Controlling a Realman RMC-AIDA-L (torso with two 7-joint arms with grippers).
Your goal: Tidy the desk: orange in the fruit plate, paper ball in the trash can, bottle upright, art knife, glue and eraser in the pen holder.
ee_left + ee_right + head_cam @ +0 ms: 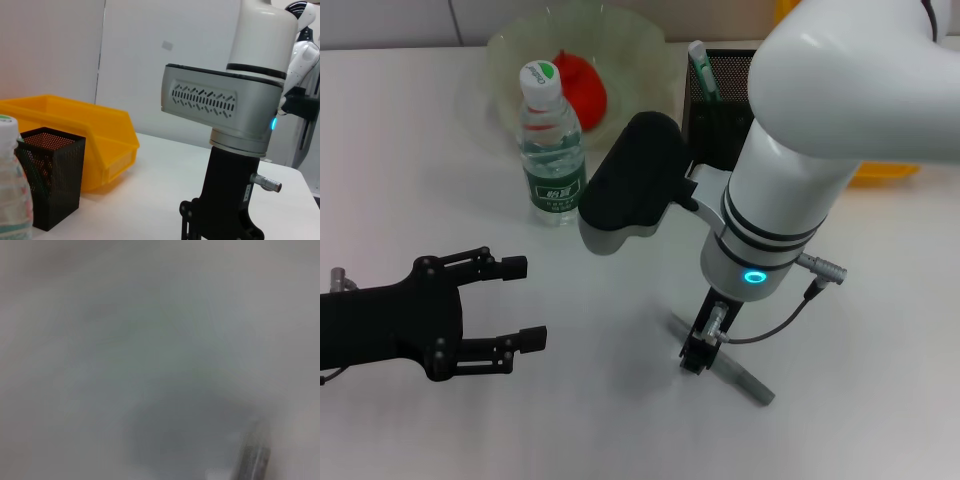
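nearest the camera, the left end effector [525, 303] hovers low over the white table [410, 150], well to the left of the art knife, fingers spread wide and holding nothing. behind it, the bottle [551, 145] stands upright, just in front of the fruit plate [510, 50] with a red-orange fruit [583, 85] in it. further right, the right end effector [702, 350] is down on the grey art knife [745, 376] lying flat on the table; whether its fingers grip it cannot be told. behind the knife stands the black mesh pen holder [725, 75], a green-capped item [703, 70] in it.
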